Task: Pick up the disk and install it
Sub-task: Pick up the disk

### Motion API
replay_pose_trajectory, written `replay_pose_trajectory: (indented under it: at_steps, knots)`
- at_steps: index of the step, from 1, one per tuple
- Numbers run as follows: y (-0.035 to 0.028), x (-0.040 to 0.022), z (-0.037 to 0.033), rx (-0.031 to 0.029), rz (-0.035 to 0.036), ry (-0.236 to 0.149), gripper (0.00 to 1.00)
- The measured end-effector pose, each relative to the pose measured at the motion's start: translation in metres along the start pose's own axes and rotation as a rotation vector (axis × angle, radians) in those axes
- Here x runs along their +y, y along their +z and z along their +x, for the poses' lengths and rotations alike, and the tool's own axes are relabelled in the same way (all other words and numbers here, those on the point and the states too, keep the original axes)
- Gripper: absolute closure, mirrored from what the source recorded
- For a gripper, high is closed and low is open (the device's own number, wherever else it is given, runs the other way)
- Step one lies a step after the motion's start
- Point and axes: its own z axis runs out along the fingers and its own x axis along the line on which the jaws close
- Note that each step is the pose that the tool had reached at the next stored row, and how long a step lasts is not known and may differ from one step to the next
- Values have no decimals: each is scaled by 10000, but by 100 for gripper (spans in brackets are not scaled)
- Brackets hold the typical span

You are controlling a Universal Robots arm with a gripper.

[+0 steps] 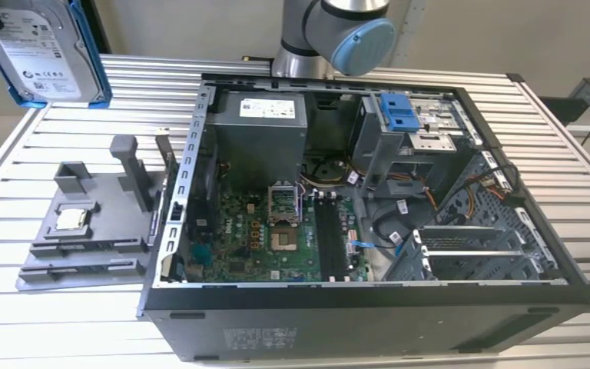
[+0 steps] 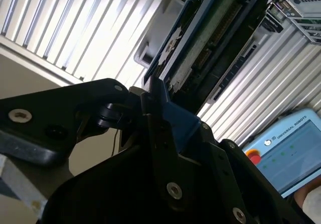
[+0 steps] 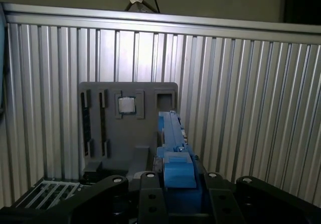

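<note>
The disk [image 1: 39, 50], a silver-grey drive with a white label and a blue carrier rail, hangs in the air above the table's far corner at the exterior view's left. In the first wrist view I look along the disk [image 3: 171, 133] edge-on, its blue rail clamped in my gripper [image 3: 178, 181]. The second wrist view shows the underside of the disk [image 2: 200, 48], where my gripper [image 2: 165, 118] is shut on the blue carrier end. The disk is lifted well above the grey fixture.
An open computer case [image 1: 571, 288] lies on the ribbed aluminium table [image 1: 571, 177], with a drive bay and blue latch [image 1: 402, 111] at its far side. A grey fixture [image 1: 80, 231] holding a small square chip [image 1: 70, 219] sits beside the case. A teach pendant [image 2: 286, 153] lies off the table.
</note>
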Motion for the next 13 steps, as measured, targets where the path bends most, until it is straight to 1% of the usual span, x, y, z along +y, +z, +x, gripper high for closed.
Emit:
replay_pose_trajectory:
  at_steps: [2, 8, 13]
  knots:
    - [-24, -2, 0, 0, 0, 0, 100]
    - [-125, -11, -2, 0, 0, 0, 100]
    - [-191, -17, -3, 1, 0, 0, 100]
